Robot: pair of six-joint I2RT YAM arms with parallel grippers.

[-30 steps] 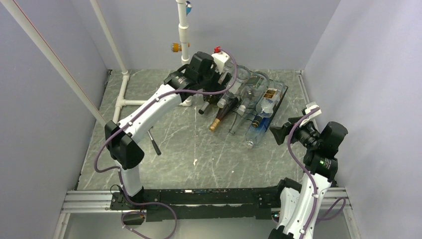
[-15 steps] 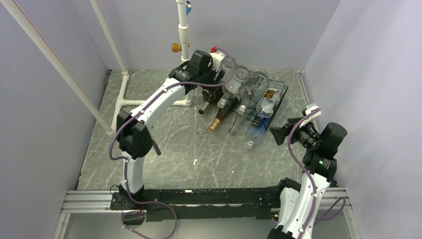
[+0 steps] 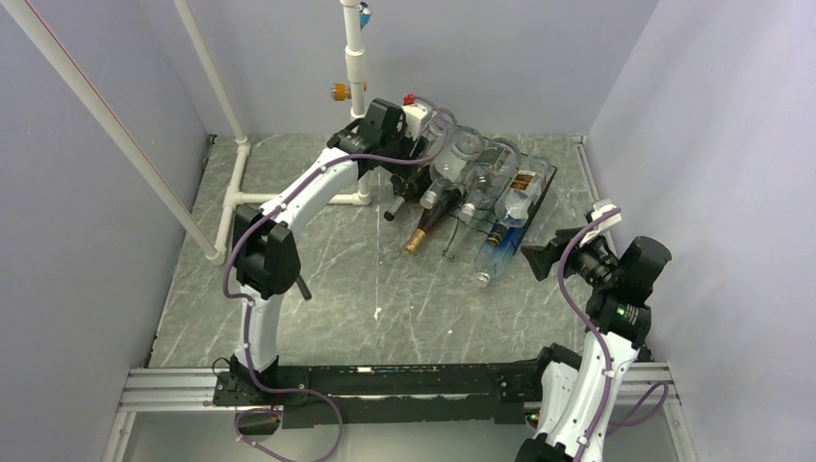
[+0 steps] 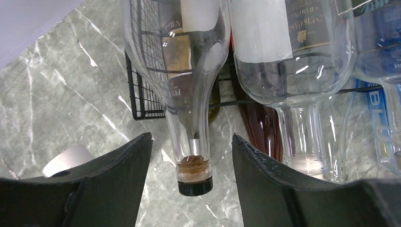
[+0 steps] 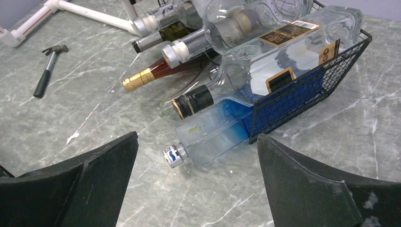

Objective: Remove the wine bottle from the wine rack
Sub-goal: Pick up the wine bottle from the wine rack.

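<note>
Now the left gripper (image 4: 191, 138), jaws apart, straddles the clear, black-capped wine bottle (image 4: 194, 71); right gripper (image 5: 197, 137) gapes.

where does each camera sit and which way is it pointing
Top external: above, behind the bases, looking down at the table; left arm and right arm show.
Left wrist: faces the wine rack; a clear bottle has its neck inside the open left tool.
Right wrist: low, faces the wine rack's grid side; the open right tool frames it.
Shared: both wrist views show the wine rack.

Left arm (image 3: 308, 188) hangs over the loaded wine rack (image 3: 539, 204).
</note>
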